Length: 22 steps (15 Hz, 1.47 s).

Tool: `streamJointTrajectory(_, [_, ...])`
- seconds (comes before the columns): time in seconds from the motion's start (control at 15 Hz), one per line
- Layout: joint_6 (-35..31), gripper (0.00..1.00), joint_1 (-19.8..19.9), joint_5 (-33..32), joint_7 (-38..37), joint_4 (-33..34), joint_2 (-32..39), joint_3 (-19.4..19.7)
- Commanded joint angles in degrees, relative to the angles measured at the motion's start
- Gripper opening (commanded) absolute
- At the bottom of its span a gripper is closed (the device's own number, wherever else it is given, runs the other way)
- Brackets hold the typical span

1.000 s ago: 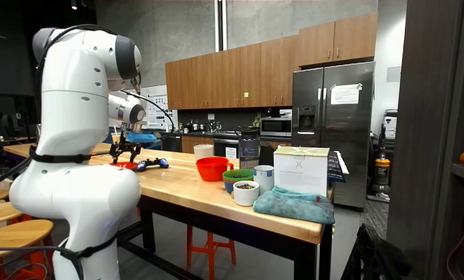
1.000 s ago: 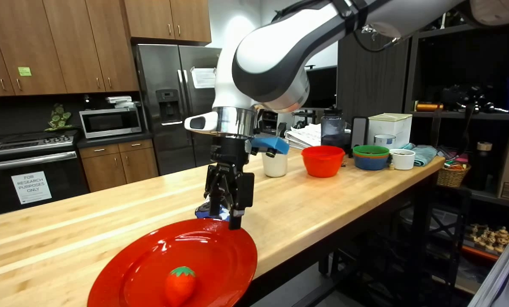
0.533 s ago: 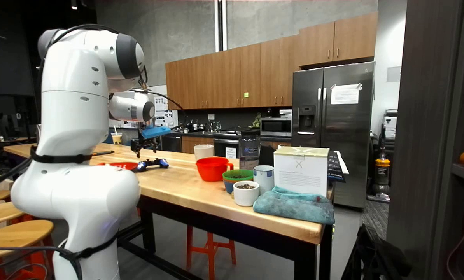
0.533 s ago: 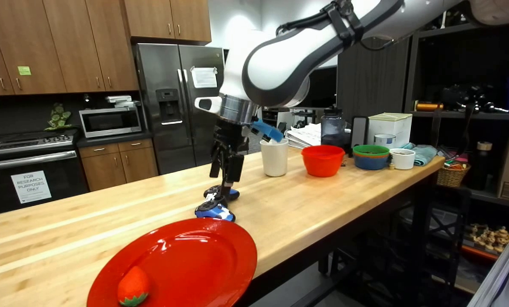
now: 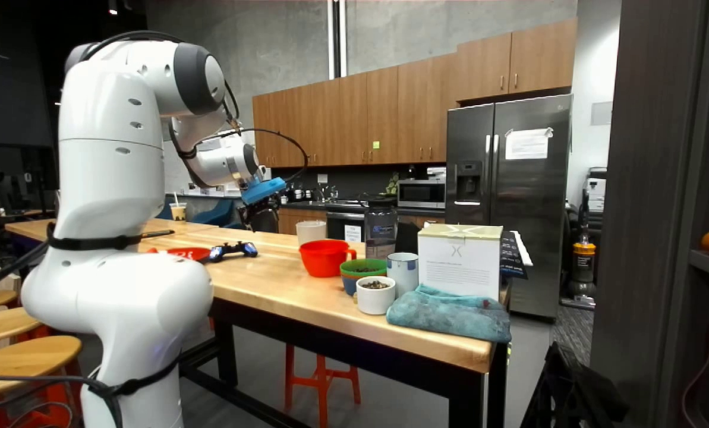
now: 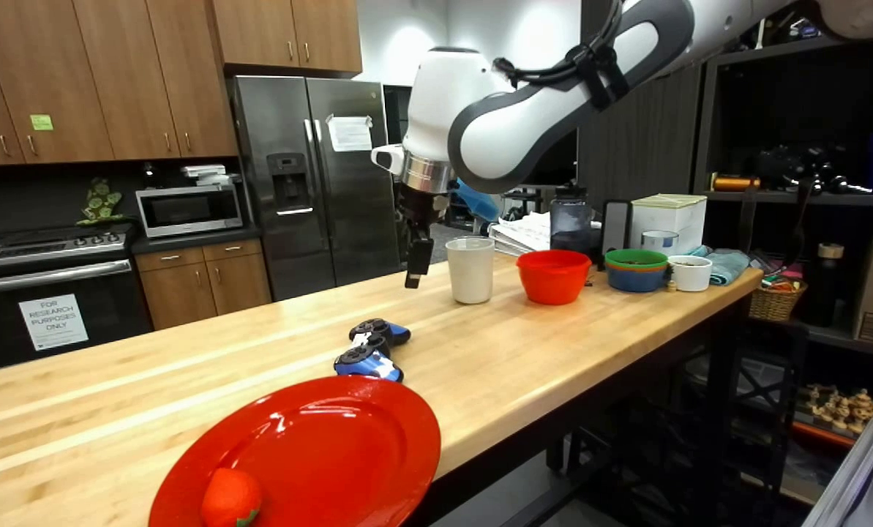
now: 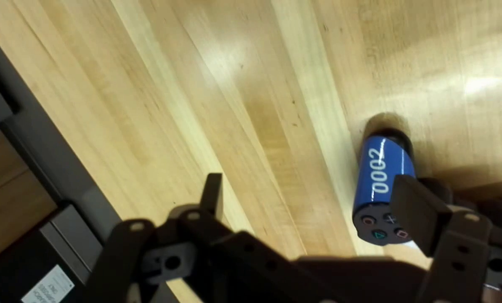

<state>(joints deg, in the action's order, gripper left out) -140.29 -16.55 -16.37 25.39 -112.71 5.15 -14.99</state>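
My gripper is open and empty, held in the air above the wooden table; it shows in both exterior views (image 5: 253, 215) (image 6: 416, 267) and in the wrist view (image 7: 310, 198). In the wrist view one finger covers part of a blue and black game controller (image 7: 377, 176), which lies on the table below. The controller also shows in both exterior views (image 5: 233, 251) (image 6: 372, 350). A red plate (image 6: 348, 446) lies beside the controller. A red toy strawberry (image 6: 230, 498) rests on the plate's left part, its green leaves mostly hidden. A white cup (image 6: 471, 271) stands close to the gripper in that view.
A red bowl (image 6: 553, 278), stacked green and blue bowls (image 6: 635, 269), a small white bowl (image 6: 691, 272), a dark bottle (image 6: 571, 219), a white box (image 5: 460, 261) and a teal towel (image 5: 449, 315) stand along the table (image 5: 283, 291). A drink cup (image 5: 178, 211) stands further back.
My gripper has risen and moved away from the plate, past the controller and closer to the white cup, tilting. The strawberry has rolled from the plate's middle to its left part.
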Motion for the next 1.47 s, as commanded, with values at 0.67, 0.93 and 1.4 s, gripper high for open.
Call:
streamJointTrajectory(0.67, [23.17, 1.0, 2.22, 1.08, -9.26, 0.5, -7.08, 0.89])
streamJointTrajectory(0.93, [26.66, 1.0, 2.48, 1.79, -11.6, -0.02, -7.91, 1.02])
streamJointTrajectory(1.4, [26.78, 1.0, 2.4, 2.38, -17.81, -3.83, -9.44, 0.96])
